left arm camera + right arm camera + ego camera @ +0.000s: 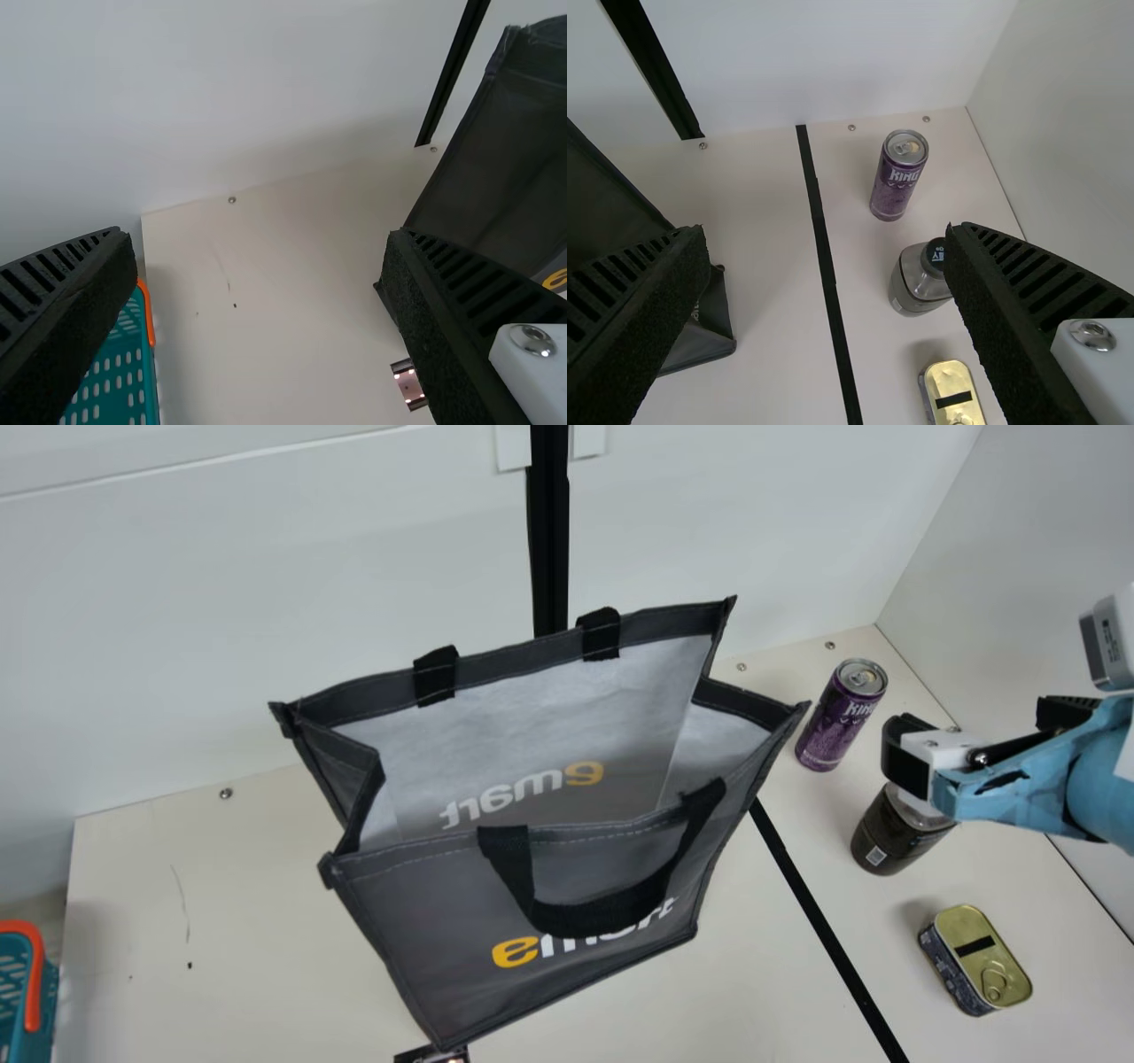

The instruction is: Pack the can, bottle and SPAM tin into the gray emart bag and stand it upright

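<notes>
Bag upright mid-table, mouth gaping, front handle drooping over the near face. Can upright at far right; bottle upright, nearer than the can; tin flat at near right, pull-tab up. All three outside the bag, so packing looks unstarted. Basket at left edge.

Right gripper has its jaws spread, nothing between them; in main view it partly covers the bottle top, though its height above is hard to judge. Left gripper also spread and holding nothing, left of the bag.

Step in hand is probably the first pick with the right arm, can or bottle. For the can, line up so the fingers straddle the body, not the rim, and squeeze lightly; thin metal may dent. Mind the bottle on the way, a knock could tip it. Lift straight up past the bag's rim before swinging left, then lower well inside. Soft walls may fold if brushed; left gripper could steady the left side. Set the can down upright, leaving room for the rest.
</notes>
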You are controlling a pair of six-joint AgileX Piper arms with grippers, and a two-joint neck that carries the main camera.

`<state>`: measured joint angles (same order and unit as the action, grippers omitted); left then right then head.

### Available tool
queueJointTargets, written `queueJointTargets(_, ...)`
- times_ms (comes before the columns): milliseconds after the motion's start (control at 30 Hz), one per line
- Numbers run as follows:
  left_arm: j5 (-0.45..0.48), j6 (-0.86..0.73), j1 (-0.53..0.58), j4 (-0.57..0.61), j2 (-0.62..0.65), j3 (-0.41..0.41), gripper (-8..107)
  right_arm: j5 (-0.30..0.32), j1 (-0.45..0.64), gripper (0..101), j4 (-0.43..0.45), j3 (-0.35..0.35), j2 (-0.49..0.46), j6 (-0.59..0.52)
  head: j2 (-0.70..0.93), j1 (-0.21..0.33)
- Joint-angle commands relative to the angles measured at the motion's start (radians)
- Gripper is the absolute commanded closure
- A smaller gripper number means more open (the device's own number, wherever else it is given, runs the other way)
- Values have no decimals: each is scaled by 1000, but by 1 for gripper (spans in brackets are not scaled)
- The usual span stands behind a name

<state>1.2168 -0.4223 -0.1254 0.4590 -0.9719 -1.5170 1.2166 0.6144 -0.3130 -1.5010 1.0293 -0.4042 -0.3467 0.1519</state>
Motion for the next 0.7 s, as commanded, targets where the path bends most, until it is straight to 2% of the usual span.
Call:
queueJointTargets(0, 3, -20, -15, 32, -13, -23, 9, 0, 0, 6, 0, 0, 0, 0, -2, 23)
queueJointTargets(267, 3, -50, -18, 68, -58, -94, 9, 0, 0, 6, 0, 0, 0, 0, -2, 23)
queueJointTargets(667, 3, -25, 59, 35, -120, -217, 9, 0, 0, 6, 0, 0, 0, 0, -2, 23)
